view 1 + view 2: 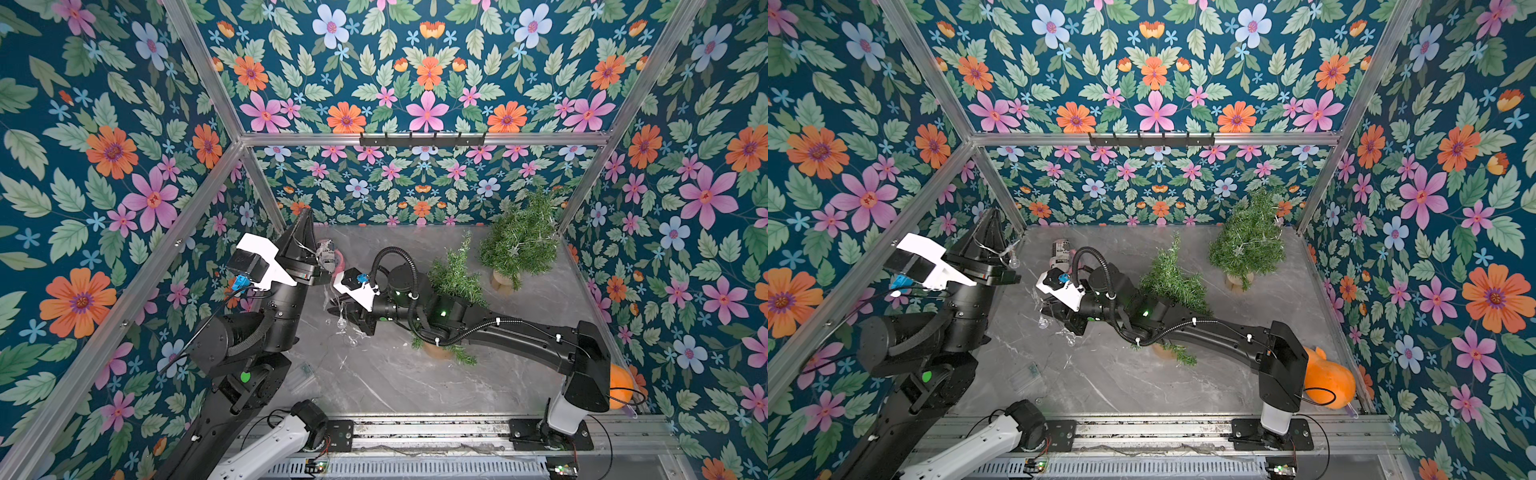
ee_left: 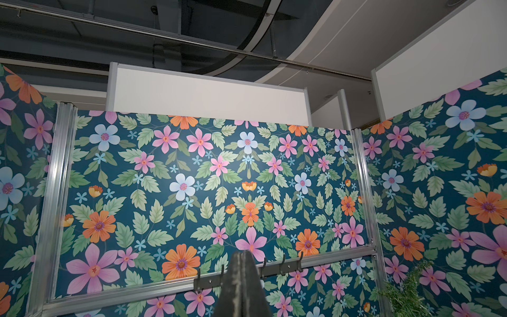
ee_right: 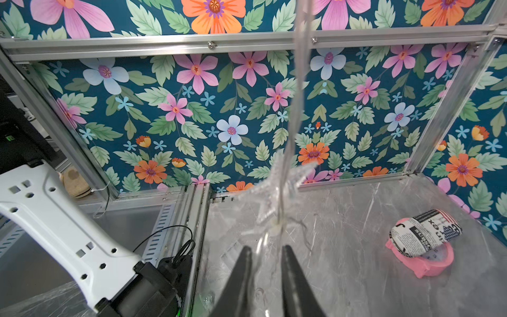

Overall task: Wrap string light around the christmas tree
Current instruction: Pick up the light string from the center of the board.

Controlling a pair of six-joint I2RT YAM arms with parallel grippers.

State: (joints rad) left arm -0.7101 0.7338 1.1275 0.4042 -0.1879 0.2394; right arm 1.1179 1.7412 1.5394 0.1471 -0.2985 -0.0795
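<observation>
Two small green christmas trees stand on the marble table. The back right tree [image 1: 519, 237] [image 1: 1250, 241] has string light draped over it. The nearer tree [image 1: 455, 274] [image 1: 1171, 278] is partly hidden by my right arm. My left gripper [image 1: 306, 218] [image 2: 241, 254] is raised high near the left wall, shut on the string light [image 1: 1011, 251]. From there the thin wire with its clear stars [image 3: 274, 186] hangs down and passes between the fingers of my right gripper [image 3: 264, 248] [image 1: 338, 313], which stand apart, open, well above the table. More stars [image 1: 352, 340] lie below it.
A newspaper-print roll on a pink holder [image 3: 425, 236] [image 1: 1061, 251] sits at the back left. A clear plastic case [image 1: 301, 376] lies near the left arm's base. An orange plush [image 1: 1329, 382] sits behind the right arm's base. A hook rail [image 1: 422, 139] crosses the back wall.
</observation>
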